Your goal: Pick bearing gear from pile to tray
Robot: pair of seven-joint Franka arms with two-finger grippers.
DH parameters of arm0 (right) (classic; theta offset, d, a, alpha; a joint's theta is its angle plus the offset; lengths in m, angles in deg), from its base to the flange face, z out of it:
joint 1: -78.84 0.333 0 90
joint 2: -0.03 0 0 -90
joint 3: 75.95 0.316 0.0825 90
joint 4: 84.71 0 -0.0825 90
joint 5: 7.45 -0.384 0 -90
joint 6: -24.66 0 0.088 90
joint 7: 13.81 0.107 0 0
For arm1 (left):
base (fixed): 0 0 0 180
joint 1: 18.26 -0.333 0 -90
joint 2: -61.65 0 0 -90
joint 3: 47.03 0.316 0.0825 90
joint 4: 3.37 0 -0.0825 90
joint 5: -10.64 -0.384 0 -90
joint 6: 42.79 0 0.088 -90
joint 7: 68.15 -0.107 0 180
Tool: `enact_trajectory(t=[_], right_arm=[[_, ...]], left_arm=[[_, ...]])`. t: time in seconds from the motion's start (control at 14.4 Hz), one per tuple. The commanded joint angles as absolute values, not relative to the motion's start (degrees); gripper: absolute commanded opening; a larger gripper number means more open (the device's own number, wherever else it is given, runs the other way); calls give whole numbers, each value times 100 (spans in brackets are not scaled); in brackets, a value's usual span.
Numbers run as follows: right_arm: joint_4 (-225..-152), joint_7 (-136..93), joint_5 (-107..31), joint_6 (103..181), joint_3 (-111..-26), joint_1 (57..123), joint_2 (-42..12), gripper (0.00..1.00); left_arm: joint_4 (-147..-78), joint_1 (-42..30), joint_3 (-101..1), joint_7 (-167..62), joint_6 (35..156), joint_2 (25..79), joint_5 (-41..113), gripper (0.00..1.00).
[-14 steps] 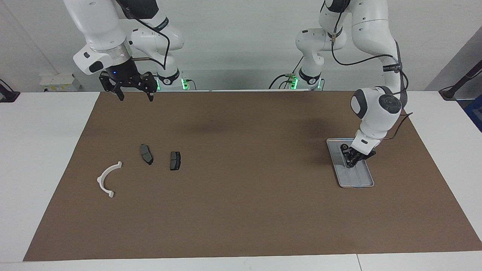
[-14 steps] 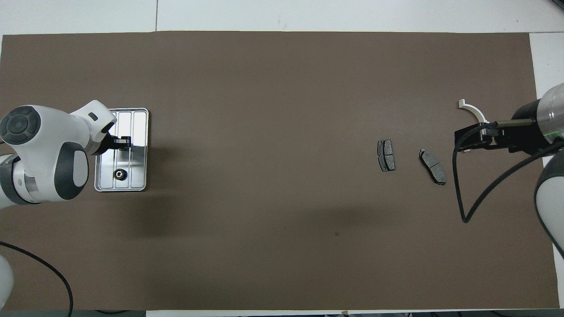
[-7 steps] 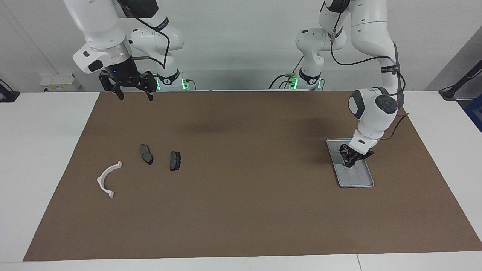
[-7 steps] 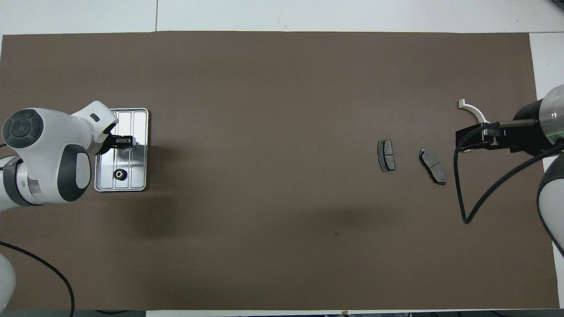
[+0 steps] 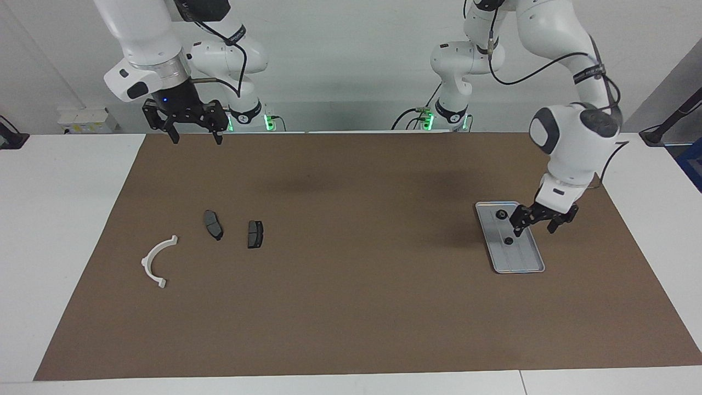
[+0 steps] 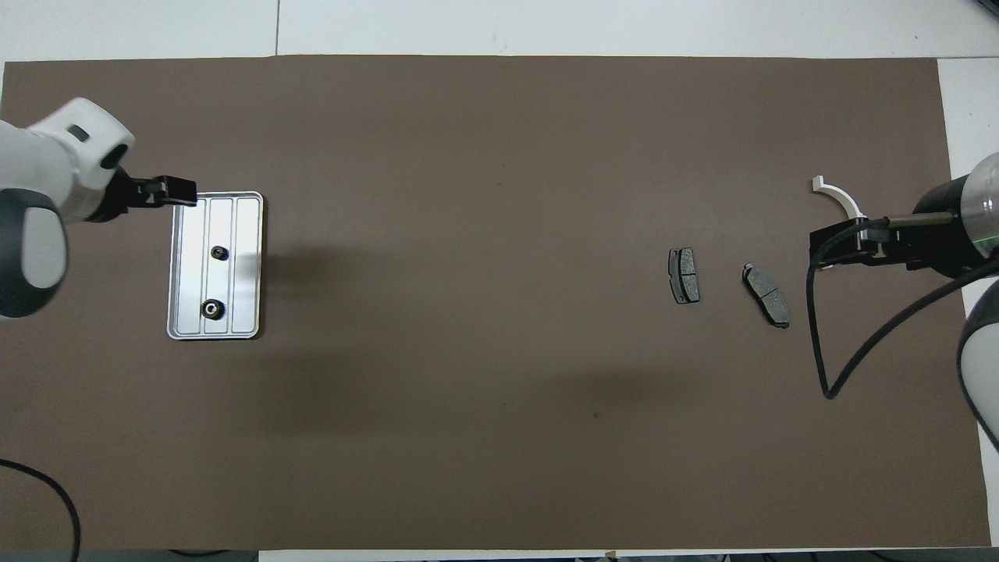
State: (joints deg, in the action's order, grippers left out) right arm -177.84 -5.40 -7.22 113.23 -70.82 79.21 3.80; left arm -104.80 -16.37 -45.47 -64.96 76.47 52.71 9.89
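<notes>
Overhead view: right gripper (image 6: 839, 248) hides part of the white bracket (image 6: 837, 193); jaws spread, empty, arm waiting. Left gripper (image 5: 540, 221), fingers apart, holds nothing, raised at the tray (image 5: 527, 263) edge. Two small black gears (image 6: 219, 252) (image 6: 210, 309) lie in tray, teeth indistinct. Two grey plates (image 5: 213, 224) (image 5: 255, 233) near bracket.

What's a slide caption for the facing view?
Left gripper open over the tray's edge, two small black rings in it; right gripper waits open above the mat.
</notes>
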Motion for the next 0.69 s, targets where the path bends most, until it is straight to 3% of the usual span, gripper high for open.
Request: enact_trajectory(t=[0.0, 0.21, 0.42, 0.62], right_arm=[[-17814, -467, -894, 11299, -7111, 7910, 452, 100], [-17823, -467, -894, 11299, -7103, 7919, 452, 100], [-17823, -467, -894, 11299, -7103, 7910, 452, 100], [-17823, -467, -894, 11299, -7103, 7910, 452, 100]], left_arm=[[-9067, -1624, -4553, -6008, 6008, 5400, 1046, 100], [-9038, -1527, -4606, -5875, 5023, 6040, 1037, 100], [-9580, -1448, -4685, -5664, 4527, 6576, 1029, 100], [-9627, -1405, -4659, -5804, 4782, 6569, 906, 100]])
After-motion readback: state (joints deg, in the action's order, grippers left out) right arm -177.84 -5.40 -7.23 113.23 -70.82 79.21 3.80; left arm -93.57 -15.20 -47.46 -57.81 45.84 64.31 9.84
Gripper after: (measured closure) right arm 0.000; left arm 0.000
